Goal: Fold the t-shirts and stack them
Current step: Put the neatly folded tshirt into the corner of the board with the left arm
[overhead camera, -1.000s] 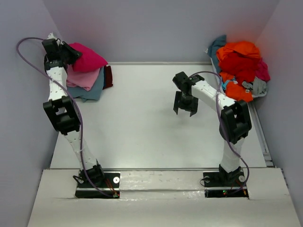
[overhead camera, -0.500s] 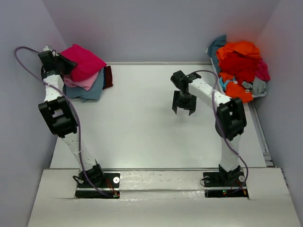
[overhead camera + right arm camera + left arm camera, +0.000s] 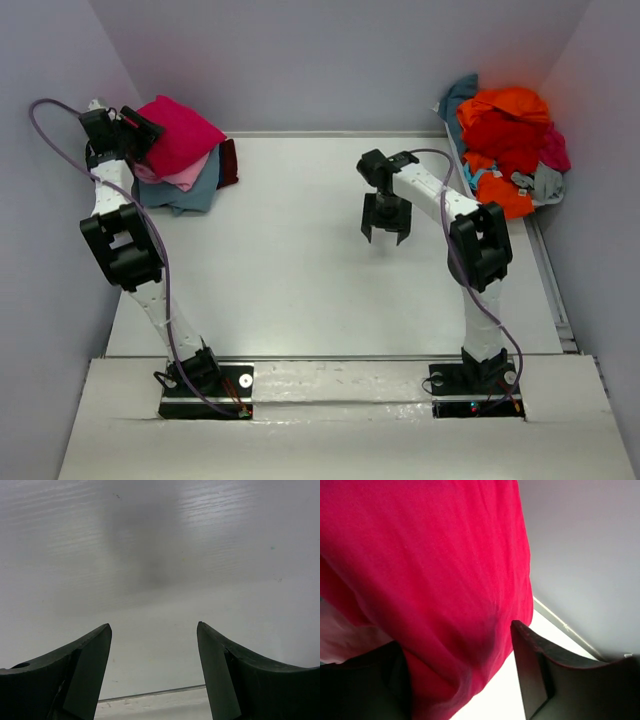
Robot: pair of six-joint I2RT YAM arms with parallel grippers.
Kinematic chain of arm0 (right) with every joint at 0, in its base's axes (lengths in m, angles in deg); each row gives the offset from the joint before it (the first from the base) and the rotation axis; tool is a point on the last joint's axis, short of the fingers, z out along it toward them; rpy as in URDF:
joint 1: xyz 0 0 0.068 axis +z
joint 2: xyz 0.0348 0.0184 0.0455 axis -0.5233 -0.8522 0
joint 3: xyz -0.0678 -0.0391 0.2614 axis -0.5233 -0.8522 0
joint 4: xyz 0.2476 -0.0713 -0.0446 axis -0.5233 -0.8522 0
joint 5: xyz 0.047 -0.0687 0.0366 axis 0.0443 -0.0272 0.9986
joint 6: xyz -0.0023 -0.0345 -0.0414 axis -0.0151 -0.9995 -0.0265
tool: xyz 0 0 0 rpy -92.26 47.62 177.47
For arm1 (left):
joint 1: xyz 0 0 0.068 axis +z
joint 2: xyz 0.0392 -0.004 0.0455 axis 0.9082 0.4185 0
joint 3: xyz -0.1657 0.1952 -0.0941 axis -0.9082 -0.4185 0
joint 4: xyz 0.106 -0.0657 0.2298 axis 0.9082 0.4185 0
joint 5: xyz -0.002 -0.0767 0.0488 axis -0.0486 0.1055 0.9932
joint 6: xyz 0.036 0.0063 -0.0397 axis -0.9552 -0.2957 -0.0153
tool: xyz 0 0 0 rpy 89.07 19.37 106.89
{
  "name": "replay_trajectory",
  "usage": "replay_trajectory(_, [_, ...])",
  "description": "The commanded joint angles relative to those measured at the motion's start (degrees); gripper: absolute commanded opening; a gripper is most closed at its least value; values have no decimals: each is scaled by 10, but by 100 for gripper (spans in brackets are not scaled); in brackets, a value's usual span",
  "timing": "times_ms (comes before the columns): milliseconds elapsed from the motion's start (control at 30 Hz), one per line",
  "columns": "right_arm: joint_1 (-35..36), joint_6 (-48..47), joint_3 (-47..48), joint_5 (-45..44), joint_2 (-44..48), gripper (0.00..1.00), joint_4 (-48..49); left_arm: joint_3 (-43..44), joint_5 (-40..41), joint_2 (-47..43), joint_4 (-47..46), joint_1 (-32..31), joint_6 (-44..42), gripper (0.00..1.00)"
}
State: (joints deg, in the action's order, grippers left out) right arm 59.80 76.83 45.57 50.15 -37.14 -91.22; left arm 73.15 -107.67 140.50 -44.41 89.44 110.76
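Observation:
A stack of folded t-shirts (image 3: 185, 165) lies at the far left corner: a magenta-red tee (image 3: 180, 132) on top, then pink, dusty blue and maroon ones. My left gripper (image 3: 138, 130) stands open at the magenta tee's left edge. In the left wrist view the magenta cloth (image 3: 420, 560) lies against the left finger and reaches the right finger (image 3: 532, 670); the gripper's middle (image 3: 455, 635) sits over the cloth. My right gripper (image 3: 385, 232) hangs open over bare table, with nothing between its fingers (image 3: 153, 626). A heap of unfolded t-shirts (image 3: 505, 140) lies at the far right.
The heap at the right mixes orange, red, teal, grey and pink cloth against the right wall. Grey walls close in the white table (image 3: 300, 260) at the back and both sides. A raised strip runs along the table's right edge (image 3: 552, 290).
My left gripper has opened and let go of the magenta tee, which now rests on the stack. The right arm has drifted slightly left, still open.

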Motion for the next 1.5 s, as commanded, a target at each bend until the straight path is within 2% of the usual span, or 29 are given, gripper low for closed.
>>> replay_trajectory(0, [8, -6, 19, 9, 0, 75, -17, -1, 28, -21, -27, 25, 20, 73])
replay_trajectory(67, [13, -7, 19, 10, -2, 75, -18, 0, 35, -21, -20, 25, 18, 77])
replay_trajectory(300, [13, -13, 23, 13, -3, 75, -16, 12, 85, -48, 15, 18, -13, 80])
replay_trajectory(533, [18, -19, 21, 16, -1, 75, -12, 16, 173, -112, 58, -8, -74, 82])
replay_trajectory(700, [18, -24, 13, 15, 7, 75, -7, -22, 214, -177, 59, -27, -99, 83])
replay_trajectory(833, [18, -28, 5, 15, 13, 75, -2, -39, 218, -215, 63, -33, -104, 83])
replay_trajectory(933, [18, -29, -2, 16, 21, 75, 6, -41, 183, -221, 54, -44, -115, 83])
replay_trajectory(1100, [23, -28, -4, 17, 29, 75, 7, 14, 112, -169, 76, -64, -118, 82])
replay_trajectory(1233, [23, -28, 0, 13, 32, 75, 7, 56, 91, -124, 83, -79, -120, 82])
replay_trajectory(1333, [23, -28, 2, 15, 30, 75, 7, 131, 57, -52, 98, -79, -108, 82])
replay_trajectory(1467, [23, -29, 13, 14, 20, 75, 1, 249, 67, 64, 159, -79, -89, 81])
